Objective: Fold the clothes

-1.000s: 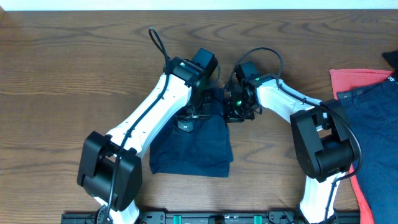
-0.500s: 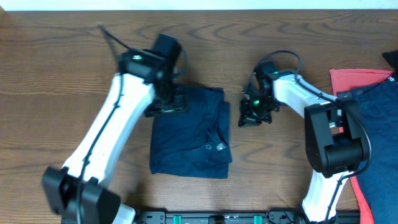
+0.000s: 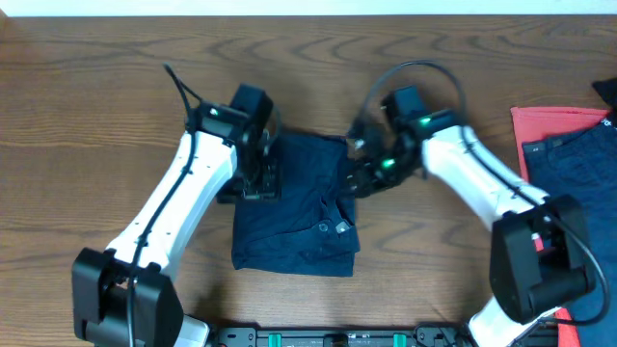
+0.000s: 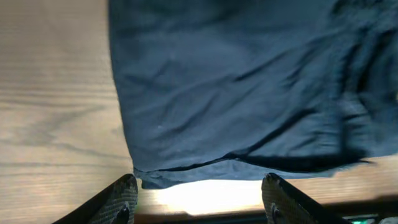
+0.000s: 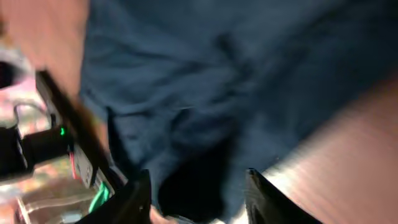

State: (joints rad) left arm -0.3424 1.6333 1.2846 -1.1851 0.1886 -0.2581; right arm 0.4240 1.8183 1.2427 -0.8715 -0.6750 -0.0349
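Dark navy shorts lie folded on the wooden table in the overhead view, with a small silver button near their right edge. My left gripper is over the shorts' upper left edge. In the left wrist view it is open and empty, with the shorts spread beyond the fingertips. My right gripper is at the shorts' upper right edge. In the blurred right wrist view it is open over the navy fabric, with nothing between the fingers.
More clothes lie at the table's right edge: a red garment and a dark blue one. A black rail runs along the front edge.
My left gripper has shifted to the shorts' left edge. My right gripper swung left from the bare table onto the shorts' right edge. The shorts now lie uncovered.
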